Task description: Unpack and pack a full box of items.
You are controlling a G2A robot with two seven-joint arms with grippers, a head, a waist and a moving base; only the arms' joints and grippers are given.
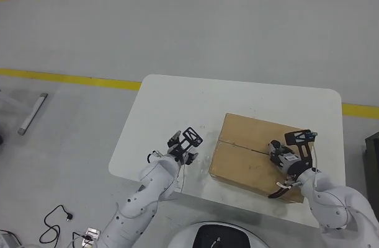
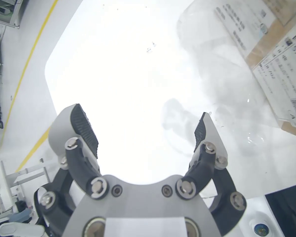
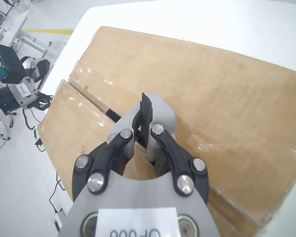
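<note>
A closed brown cardboard box [image 1: 257, 152] lies on the right half of the white table [image 1: 177, 105]. Clear tape runs along the seam between its top flaps [image 3: 93, 104]. My right gripper [image 3: 145, 110] is above that seam near the middle of the lid [image 1: 273, 149], shut, with its pads pressed together. Over the bare table just off the box's left side hangs my left gripper [image 2: 140, 119] [image 1: 188, 144], open and holding nothing. The box's labelled side wall [image 2: 273, 30] faces it. The left gripper [image 3: 43, 102] also appears beyond the box in the right wrist view.
The table's rounded left edge [image 1: 124, 133] lies close to the left arm. A yellow floor line [image 1: 65, 77] runs behind the table. A dark rack [image 1: 376, 161] stands off the right edge, and cables [image 1: 56, 220] lie on the floor.
</note>
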